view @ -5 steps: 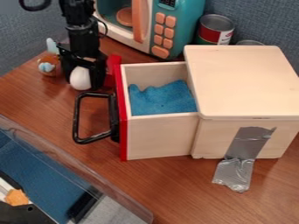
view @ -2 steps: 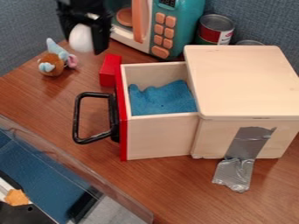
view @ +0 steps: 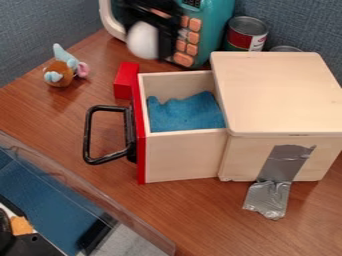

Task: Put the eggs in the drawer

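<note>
"Where is the tool (view: 147, 44)?"

"Raised above the brown tabletop (view: 67, 116), in front of the teal toy microwave (view: 219, 21). It has a white egg (view: 140, 38) gripped, held up in the air."

"And the drawer (view: 184, 156)?"

"Lower than the tool and nearer to us, slightly to its right. It's pulled open from a pale wooden box (view: 275, 92), with blue sand (view: 186, 114) inside. Its red front carries a black handle (view: 87, 134), which reaches out to the left, below the tool."

"What else is around the tool?"

"Below it and a little left, a red block (view: 125, 81) stands just beside the drawer front. Farther left, a small plush toy (view: 60, 74) in brown, pale blue and pink. To the tool's right, past the microwave, an open-topped can (view: 247, 34) with a red and white label."

"Anything nearer us?"

"Silver tape (view: 286, 164), down and to the right of the tool, runs from the box's side onto the tabletop. Well below the tool, at the lower left, there's a clear plastic edge (view: 90, 192)."
</note>
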### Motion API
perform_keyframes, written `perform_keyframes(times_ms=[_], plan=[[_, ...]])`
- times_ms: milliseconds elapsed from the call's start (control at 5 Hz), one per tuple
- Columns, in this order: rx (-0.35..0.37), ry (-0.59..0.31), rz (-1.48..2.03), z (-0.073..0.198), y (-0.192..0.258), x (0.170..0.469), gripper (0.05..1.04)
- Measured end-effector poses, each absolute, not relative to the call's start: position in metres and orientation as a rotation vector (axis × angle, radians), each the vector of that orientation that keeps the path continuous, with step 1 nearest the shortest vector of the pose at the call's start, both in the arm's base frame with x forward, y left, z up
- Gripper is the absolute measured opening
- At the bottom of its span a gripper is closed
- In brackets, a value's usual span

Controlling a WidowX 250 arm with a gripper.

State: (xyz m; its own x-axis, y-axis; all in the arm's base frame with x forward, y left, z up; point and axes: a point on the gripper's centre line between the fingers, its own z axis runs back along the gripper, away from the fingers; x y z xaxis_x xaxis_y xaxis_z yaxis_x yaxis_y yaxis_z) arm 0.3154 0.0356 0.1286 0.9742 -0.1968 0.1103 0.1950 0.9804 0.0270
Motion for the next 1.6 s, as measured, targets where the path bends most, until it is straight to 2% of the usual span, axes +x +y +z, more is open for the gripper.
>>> perform_keyframes(times_ms=[400,800,1200,1400,1600], plan=[[0.016,-0.080,-0.296,0.115,-0.015,0.308,0.871],[0.031,-0.072,-0.286,0.106,-0.003,0.284,0.871],[0.055,-0.068,-0.299,0.115,0.003,0.274,1.009],[0.097,-0.042,-0.308,0.128,0.016,0.263,1.005],[0.105,-0.023,-0.292,0.147,0.035,0.246,0.999]])
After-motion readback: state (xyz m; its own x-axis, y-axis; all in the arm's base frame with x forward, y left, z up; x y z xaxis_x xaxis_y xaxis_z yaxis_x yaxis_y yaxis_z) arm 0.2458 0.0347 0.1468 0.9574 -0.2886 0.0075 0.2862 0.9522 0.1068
